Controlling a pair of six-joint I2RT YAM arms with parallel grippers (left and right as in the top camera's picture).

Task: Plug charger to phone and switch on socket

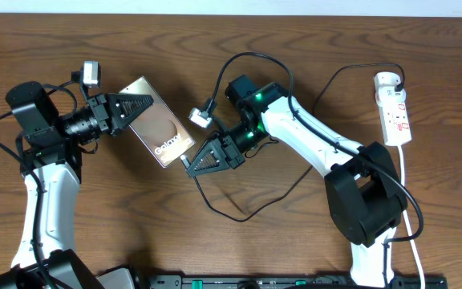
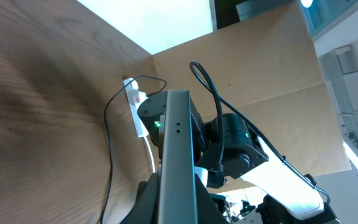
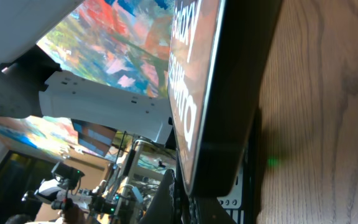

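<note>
So from overhead, the phone [image 1: 167,132] sits at about 10 o'clock from the middle of the table [image 1: 95,209], screen up, with the Galaxy lettering showing. It's angled so one end points to 11 and the other to 5. The left gripper [image 1: 147,104] comes in from 9 o'clock, jaws clamped on the phone's upper-left edge. The right gripper [image 1: 189,166] sits just off the phone's lower end, tip pointing to 8 o'clock. Its jaws are closed right down, and the charger [image 1: 239,217] runs straight into the fingertips, so it looks pinched there. From there the black cable loops down toward 6, then swings up and right to the socket [image 1: 393,108] at 2 o'clock, where its plug end is. The socket's white cord [image 1: 411,209] trails down the right side. The left wrist cam shows the phone [image 2: 178,155] edge-on, rising from 6 o'clock between that gripper's dark fingers. The right arm [image 2: 241,143] is behind it, and the socket [image 2: 135,106] is far off at 9. The right wrist cam shows the glossy phone [image 3: 229,93] down the middle, lettering up at 12 and wood grain [image 3: 328,124] at 3. I can't make out the connector tip there.
</note>
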